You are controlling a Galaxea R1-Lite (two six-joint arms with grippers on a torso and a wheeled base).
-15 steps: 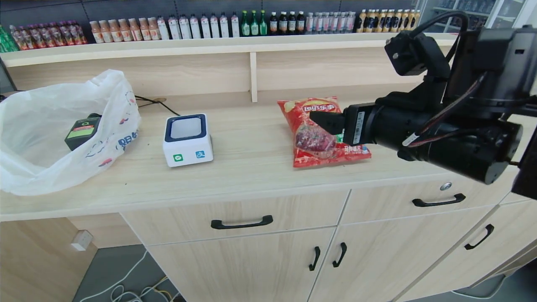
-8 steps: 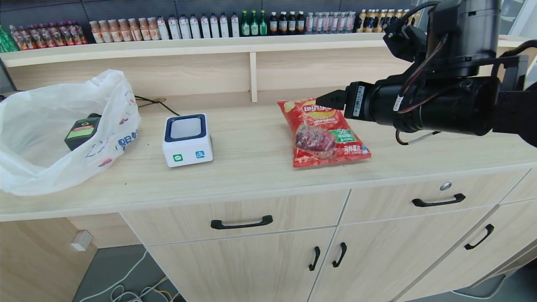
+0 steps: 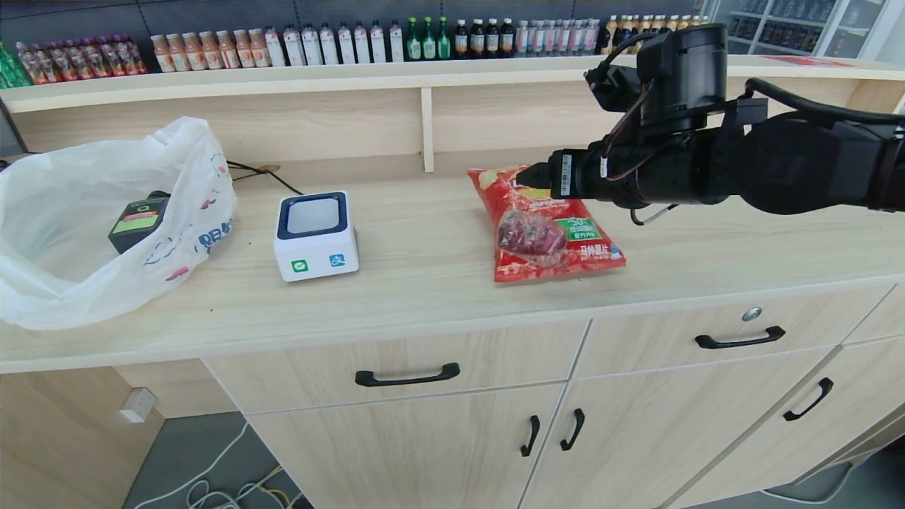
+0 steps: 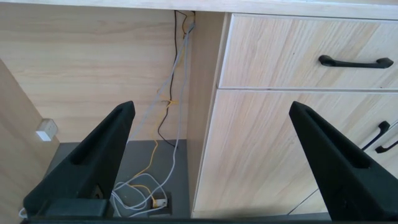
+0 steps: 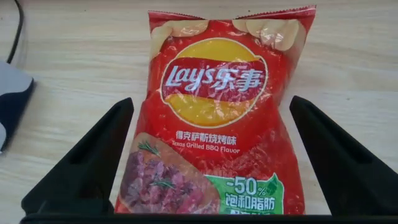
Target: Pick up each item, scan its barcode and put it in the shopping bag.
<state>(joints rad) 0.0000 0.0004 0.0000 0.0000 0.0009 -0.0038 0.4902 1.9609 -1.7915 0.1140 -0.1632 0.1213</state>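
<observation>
A red bag of chips [image 3: 548,230] lies flat on the wooden counter [image 3: 424,283], right of the white scanner box [image 3: 316,235]. My right gripper [image 3: 529,175] hovers over the bag's far end, open, its fingers [image 5: 93,162] standing on either side of the chip bag [image 5: 217,124] without touching it. A white plastic shopping bag [image 3: 85,212] sits at the counter's left end with a dark green item [image 3: 138,223] inside. My left gripper [image 4: 211,162] hangs open below the counter, facing the cabinet front, with nothing between its fingers.
A raised shelf [image 3: 424,78] with a row of bottles [image 3: 424,39] runs behind the counter. A black cable [image 3: 261,173] leads from the back of the scanner box. Drawers and doors with black handles [image 3: 406,376] lie below the counter edge.
My right arm has swung away from the camera toward the back of the counter, and the gripper has moved from over the chip bag's middle to its far end.
</observation>
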